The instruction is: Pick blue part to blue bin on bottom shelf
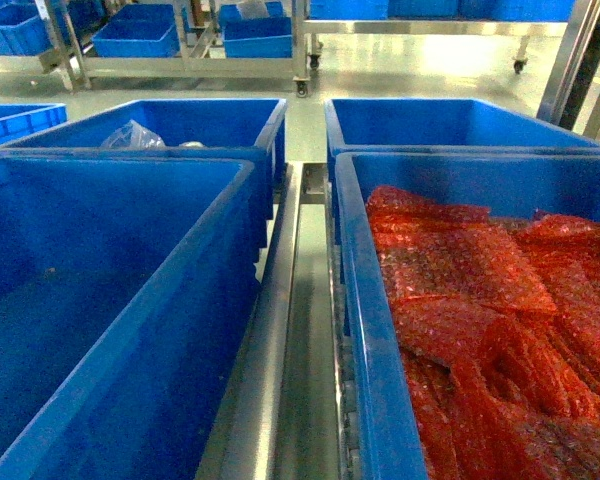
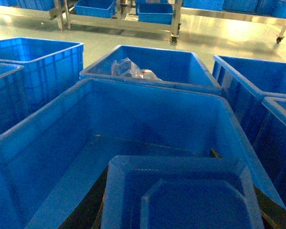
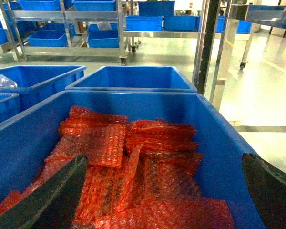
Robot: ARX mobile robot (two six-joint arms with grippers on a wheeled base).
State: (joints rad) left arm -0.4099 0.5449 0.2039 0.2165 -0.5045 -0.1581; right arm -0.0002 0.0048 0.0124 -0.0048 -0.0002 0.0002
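Note:
The blue part (image 2: 181, 176), a flat tray-like piece with cut corners, fills the bottom of the left wrist view. My left gripper (image 2: 181, 214) is shut on it, and its dark fingers (image 2: 88, 210) show at both sides. The part hangs over the near edge of a large empty blue bin (image 2: 47, 157), which is the near left bin (image 1: 180, 330) in the head view. A steel centre rail of the bottom shelf (image 1: 280, 340) runs between the bins. My right gripper (image 3: 163, 162) is open, with its fingers (image 3: 52, 195) wide apart above red bubble wrap (image 3: 148, 167). Neither gripper shows in the head view.
The near right bin (image 1: 365, 330) holds the red bubble wrap (image 1: 490, 300). The far left bin (image 1: 230, 125) holds a clear plastic bag (image 1: 132, 136), and the far right bin (image 1: 450, 125) looks empty. Steel racks with smaller blue bins (image 1: 135, 38) stand across the floor.

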